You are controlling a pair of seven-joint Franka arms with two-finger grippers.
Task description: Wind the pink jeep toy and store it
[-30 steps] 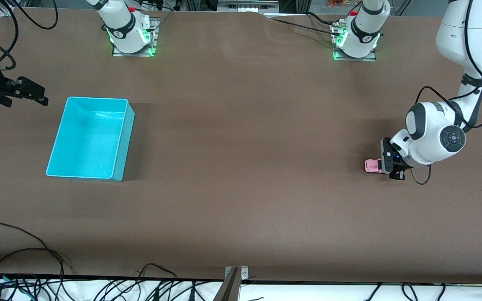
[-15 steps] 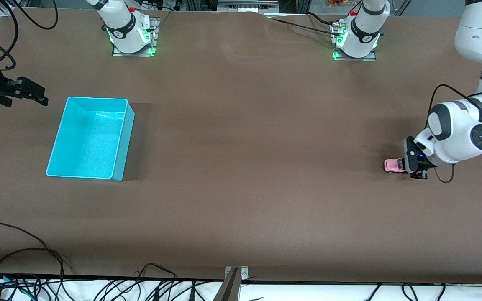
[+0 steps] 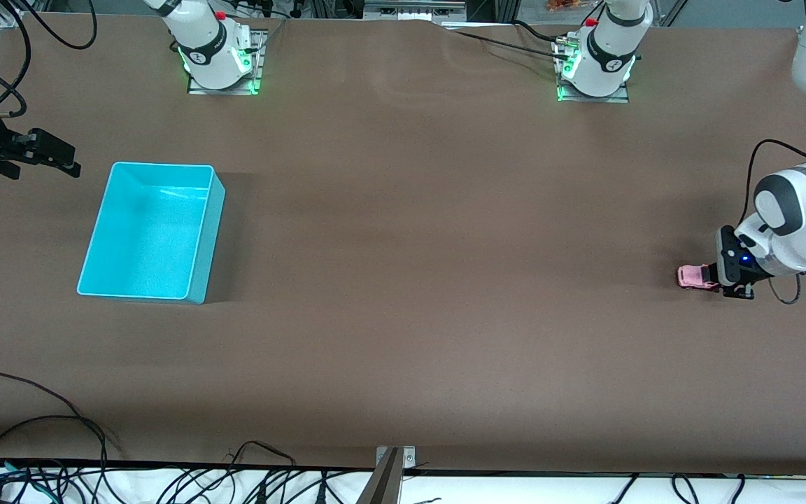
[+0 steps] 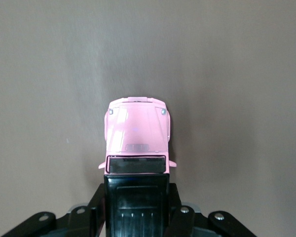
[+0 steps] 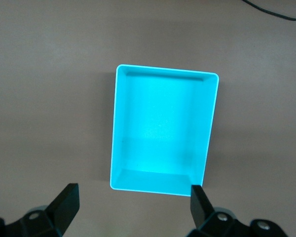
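A tiny light-pink plastic jeep toy with a black rectangular roof (image 3: 695, 277) sat low over the brown table surface (image 3: 431, 231) at the left arm's end of the table, clamped at its rear half by the left arm's black two-finger gripper (image 3: 714, 278). In the left wrist view the pink jeep toy (image 4: 137, 133) pointed its hood away from the camera, its black roof lying between the two black fingers (image 4: 99, 197), which pressed against its sides; the left gripper (image 4: 136, 200) was plainly closed on the toy. Whether the wheels touched the table could not be told from either view. The white left arm reached in from the edge of the front view, its wrist bent toward the toy. A turquoise rectangular plastic bin (image 3: 201, 231) stood well apart from the toy, toward the right arm's end of the table, with nothing visible inside it. The right arm's black gripper (image 3: 60, 159) waited at the table's edge just beside that bin. Seen from the right wrist, the bin (image 5: 212, 128) lay below the right gripper (image 5: 133, 202), whose two dark fingers (image 5: 66, 205) stood spread wide with nothing between them. Black cables (image 3: 32, 420) trailed along the table edge nearest the front camera.
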